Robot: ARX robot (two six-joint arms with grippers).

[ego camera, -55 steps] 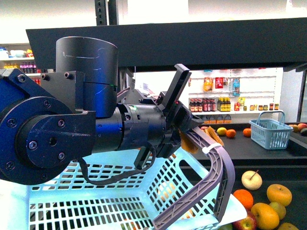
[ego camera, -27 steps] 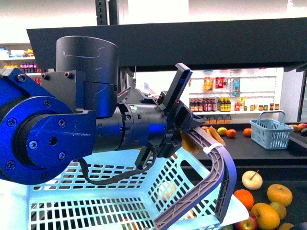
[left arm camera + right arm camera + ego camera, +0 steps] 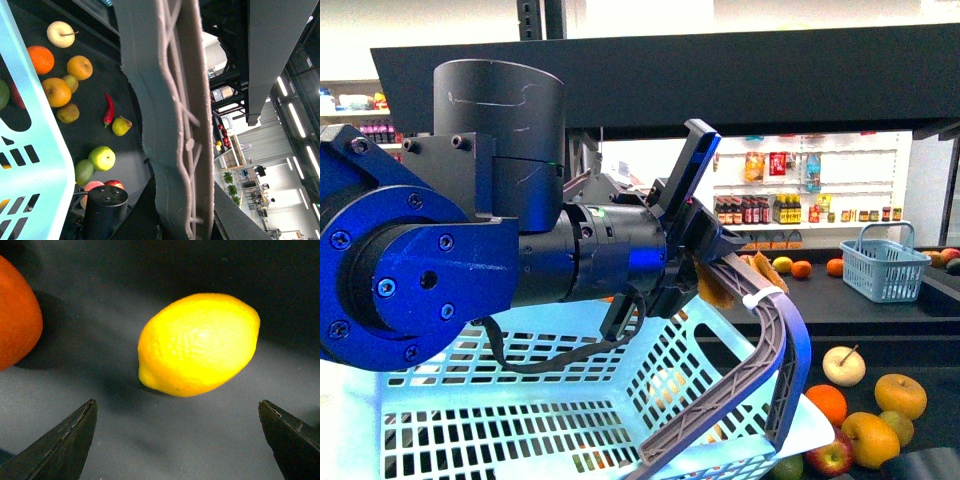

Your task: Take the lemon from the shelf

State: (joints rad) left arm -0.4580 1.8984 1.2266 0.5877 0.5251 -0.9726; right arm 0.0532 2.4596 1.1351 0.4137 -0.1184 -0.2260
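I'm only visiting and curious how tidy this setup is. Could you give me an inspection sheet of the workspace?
Surface: black shelf tray, dark and matte.
Job's things: lemon lying on the tray, untouched.
Clutter: orange fruit beside it; red chili and green apple elsewhere.
Grippers: right gripper open, fingertips either side of the lemon; left gripper shut on basket handle.
Cables: black cable looped under left arm.
Surroundings: shop shelves of bottles behind.

Hidden and cropped around the arms

The left arm (image 3: pixel 470 260) blocks the left half of the shelf (image 3: pixel 720 80). The basket handle (image 3: pixel 175 125) covers the clamped tips of the left gripper (image 3: pixel 705 275). The right wrist view crops an orange-red fruit (image 3: pixel 15 315) and most of the spread right gripper (image 3: pixel 177 405). The distant bottles (image 3: pixel 745 212) are too small to read.
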